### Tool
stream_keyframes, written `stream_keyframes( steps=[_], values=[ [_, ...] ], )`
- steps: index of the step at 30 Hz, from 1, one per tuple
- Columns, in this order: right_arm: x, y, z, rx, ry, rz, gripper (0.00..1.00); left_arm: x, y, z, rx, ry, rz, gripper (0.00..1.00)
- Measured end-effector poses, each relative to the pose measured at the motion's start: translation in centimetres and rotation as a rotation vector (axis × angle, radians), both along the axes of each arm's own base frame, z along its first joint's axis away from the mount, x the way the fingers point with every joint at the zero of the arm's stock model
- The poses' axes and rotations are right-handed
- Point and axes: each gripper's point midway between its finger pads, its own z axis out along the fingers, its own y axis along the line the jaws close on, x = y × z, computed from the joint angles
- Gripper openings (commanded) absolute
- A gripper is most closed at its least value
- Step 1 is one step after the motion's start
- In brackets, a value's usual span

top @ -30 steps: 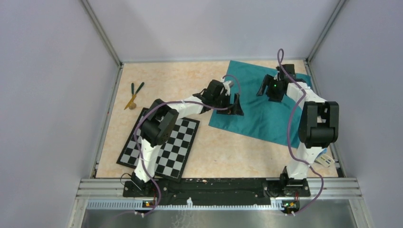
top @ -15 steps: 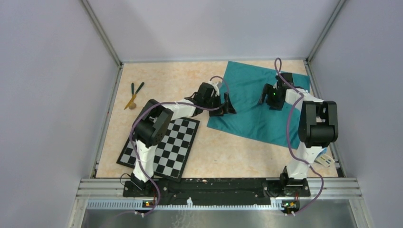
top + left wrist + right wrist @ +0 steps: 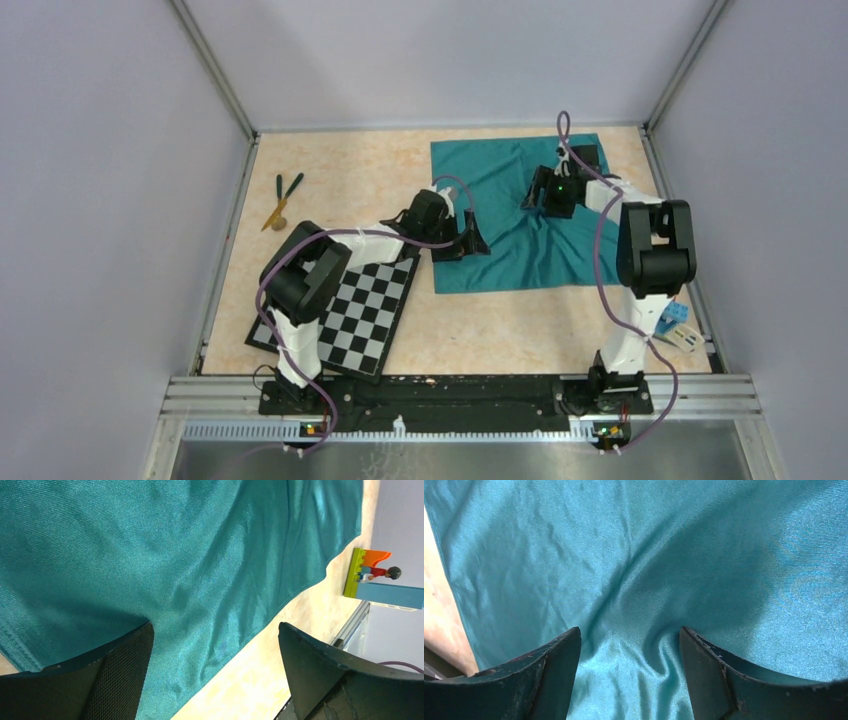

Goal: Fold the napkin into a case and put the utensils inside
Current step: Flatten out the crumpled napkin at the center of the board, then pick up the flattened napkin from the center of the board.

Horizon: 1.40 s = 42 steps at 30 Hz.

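Left gripper (image 3: 468,240) stands with its jaws spread wide at the near-left corner of the napkin (image 3: 510,235), one finger over the cloth, the other past its edge above the desk (image 3: 350,170), clasping nothing. Right gripper (image 3: 542,195) is only partly open and empty, low over the far middle of the napkin, which puckers between its fingers. The napkin lies spread out unfolded on the desk's far right. The utensils (image 3: 282,198) lie together near the far-left edge, well apart from it, beyond the checkerboard mat (image 3: 345,305).

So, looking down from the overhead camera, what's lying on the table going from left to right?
utensils → checkerboard → napkin → toy blocks
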Motion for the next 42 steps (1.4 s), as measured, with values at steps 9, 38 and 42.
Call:
stream_keyframes(
  steps=[9,38,42],
  values=[
    [-4.0,-5.2,3.0,-0.185,0.089,-0.148,0.69,-0.1,0.2,1.3,0.087,0.036,-0.04,0.99],
    [-19.4,-20.1,-1.6,-0.351,0.505,-0.702,0.44,-7.6,2.6,16.2,-0.025,-0.256,-0.46,0.99],
    [-19.3,-20.7,-2.0,-0.352,0.502,-0.718,0.47,-7.8,2.5,15.8,-0.029,-0.238,-0.473,0.99]
  ],
)
